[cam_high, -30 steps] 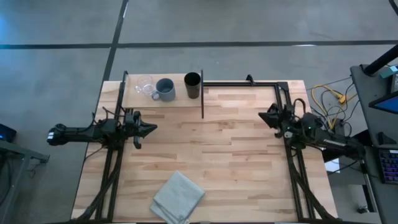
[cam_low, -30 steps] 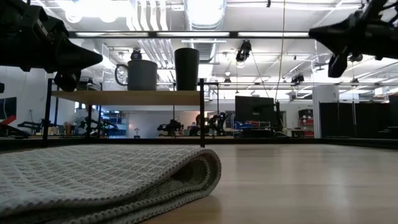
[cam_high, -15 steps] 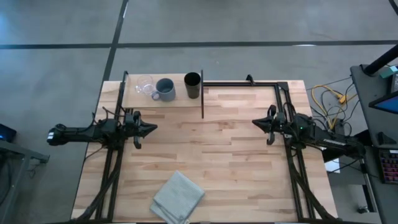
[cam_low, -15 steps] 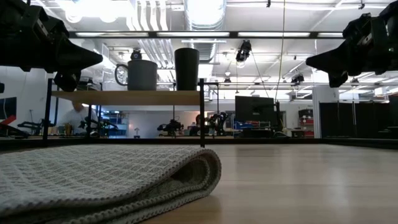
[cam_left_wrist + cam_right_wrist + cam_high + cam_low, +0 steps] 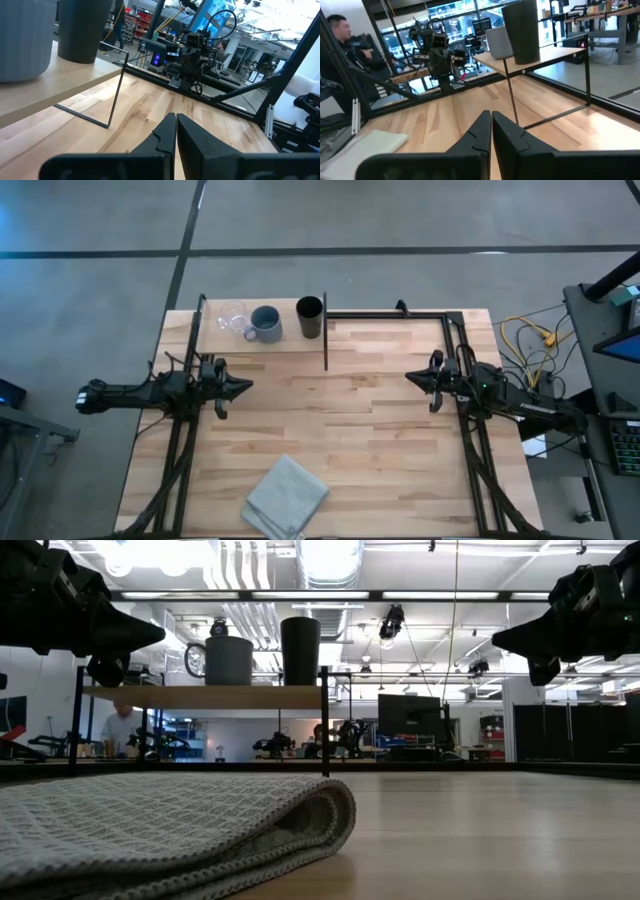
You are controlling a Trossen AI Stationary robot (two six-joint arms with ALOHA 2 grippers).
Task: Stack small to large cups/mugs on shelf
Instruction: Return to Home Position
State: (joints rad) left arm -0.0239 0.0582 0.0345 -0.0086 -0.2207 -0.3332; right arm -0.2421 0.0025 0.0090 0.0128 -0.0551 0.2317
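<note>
The pale wooden shelf [image 5: 290, 342] stands at the table's far left. Three cups stand on it in a row, each on its base: a clear glass cup [image 5: 232, 316], a blue-grey mug [image 5: 266, 323] and a taller black cup [image 5: 310, 316]. In the low view the mug [image 5: 229, 660] and the black cup [image 5: 300, 650] stand side by side on the shelf board [image 5: 200, 697]. My left gripper [image 5: 248, 385] hangs shut above the table's left side, pointing level toward the middle. My right gripper [image 5: 410, 377] hangs shut above the right side, facing it. Neither holds anything.
A folded grey cloth [image 5: 287, 497] lies near the table's front edge, left of the middle. A black frame rail [image 5: 400, 314] runs along the far right edge. A person [image 5: 335, 30] sits beyond the table. The middle of the tabletop between the grippers is bare wood.
My right gripper has sunk a little and rolled at the wrist, tipping from slightly raised to level; it then kept still and stayed shut. The cups on the shelf have not moved.
</note>
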